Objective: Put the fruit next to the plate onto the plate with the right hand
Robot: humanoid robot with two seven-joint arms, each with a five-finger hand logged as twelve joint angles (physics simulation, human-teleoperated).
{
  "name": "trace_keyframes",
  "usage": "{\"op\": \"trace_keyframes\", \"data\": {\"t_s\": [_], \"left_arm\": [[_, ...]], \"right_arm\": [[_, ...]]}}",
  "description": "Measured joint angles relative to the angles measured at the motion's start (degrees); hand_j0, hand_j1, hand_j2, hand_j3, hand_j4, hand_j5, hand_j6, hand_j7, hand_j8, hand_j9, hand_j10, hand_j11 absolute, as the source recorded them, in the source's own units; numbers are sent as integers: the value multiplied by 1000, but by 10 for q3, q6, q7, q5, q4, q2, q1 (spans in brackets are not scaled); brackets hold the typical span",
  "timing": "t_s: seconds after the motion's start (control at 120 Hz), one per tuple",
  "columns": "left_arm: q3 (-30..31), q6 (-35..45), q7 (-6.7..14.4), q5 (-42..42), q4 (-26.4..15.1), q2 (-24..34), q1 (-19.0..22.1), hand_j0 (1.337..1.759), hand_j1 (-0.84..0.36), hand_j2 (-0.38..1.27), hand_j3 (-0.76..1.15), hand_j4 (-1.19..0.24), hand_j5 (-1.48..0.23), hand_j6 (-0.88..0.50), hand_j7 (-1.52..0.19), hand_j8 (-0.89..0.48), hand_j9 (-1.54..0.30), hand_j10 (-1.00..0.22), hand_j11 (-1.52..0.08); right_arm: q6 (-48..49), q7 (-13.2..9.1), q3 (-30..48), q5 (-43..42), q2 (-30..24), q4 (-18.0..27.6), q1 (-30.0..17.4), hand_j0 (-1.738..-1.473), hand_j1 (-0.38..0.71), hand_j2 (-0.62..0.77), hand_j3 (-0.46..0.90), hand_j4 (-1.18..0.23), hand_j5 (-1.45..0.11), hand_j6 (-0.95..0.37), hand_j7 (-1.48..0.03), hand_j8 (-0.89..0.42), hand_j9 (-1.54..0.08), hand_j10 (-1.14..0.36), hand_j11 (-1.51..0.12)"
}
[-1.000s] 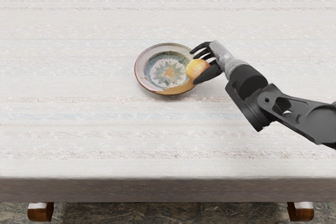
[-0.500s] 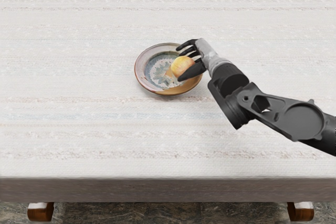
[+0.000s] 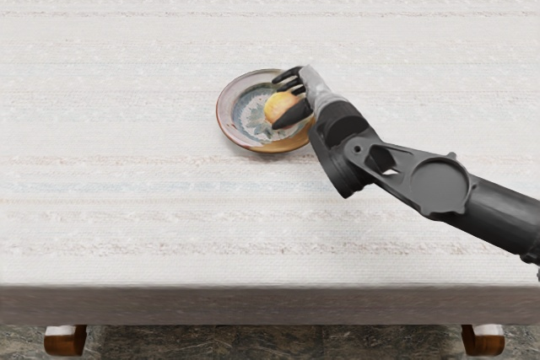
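At the near side: pale woven surface (image 3: 126, 225), running the full width. Mid-depth, entering from the right: dark right arm (image 3: 439, 187), stretched left and away. Beyond it, near the centre of the surface: right robot hand (image 3: 297, 94), fingers curled around a yellow-orange fruit (image 3: 278, 107). Fruit held over the patterned plate (image 3: 224, 111), right of its middle; whether fruit touches plate cannot be told.

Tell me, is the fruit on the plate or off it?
The fruit is over the plate, inside its rim, gripped by the fingers of the right hand; contact: cannot tell.
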Motion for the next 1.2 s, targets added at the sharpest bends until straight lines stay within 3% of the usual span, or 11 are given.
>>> {"op": "trace_keyframes", "data": {"t_s": [0.183,0.333,0.433,0.617,0.867,0.95,1.025,1.2], "left_arm": [[0,0,0,0,0,0,-1,1658,342,1,0,-6,-8,-7,-8,-7,-8,-6,-8],[-1,0,0,0,0,0,-13,1658,342,1,0,-6,-8,-7,-8,-6,-8,-6,-8],[-1,0,0,0,0,0,-14,1658,342,1,0,-6,-8,-6,-8,-6,-8,-6,-8],[0,-1,0,2,-2,0,-13,1658,342,1,0,-6,-8,-6,-7,-6,-7,-6,-7],[1,0,0,3,-1,0,-18,1658,342,1,0,-6,-8,-7,-8,-6,-8,-6,-8],[1,0,0,3,-1,0,-18,1658,342,1,0,-6,-8,-7,-8,-7,-8,-6,-8],[1,0,1,3,-1,0,-18,1658,342,1,0,-6,-8,-7,-8,-6,-8,-6,-8],[0,0,1,2,-2,0,-18,1658,342,2,0,-6,-8,-7,-8,-7,-8,-6,-8]], "right_arm": [[0,0,0,0,19,-23,2,-1658,94,61,0,-406,-536,-405,-533,-343,-532,-421,-534],[0,0,1,1,19,-21,7,-1658,-90,22,0,-234,-308,-234,-306,-204,-306,-241,-307],[3,0,1,1,-6,5,15,-1658,-191,14,0,-143,-189,-144,-188,-125,-188,-148,-188],[94,0,37,24,-84,80,20,-1658,-285,6,0,-59,-77,-59,-76,-51,-76,-61,-77],[413,0,129,207,-271,127,6,-1658,-331,2,0,-18,-23,-19,-22,-16,-23,-18,-23],[495,0,137,251,-343,122,3,-1658,-337,2,0,-12,-15,-13,-15,-11,-15,-13,-15],[582,0,140,279,-395,84,1,-1658,-341,2,0,-9,-11,-10,-10,-8,-10,-9,-10],[657,1,143,302,-436,24,-2,-1658,-346,1,0,-5,-5,-6,-4,-5,-5,-5,-4]]}}
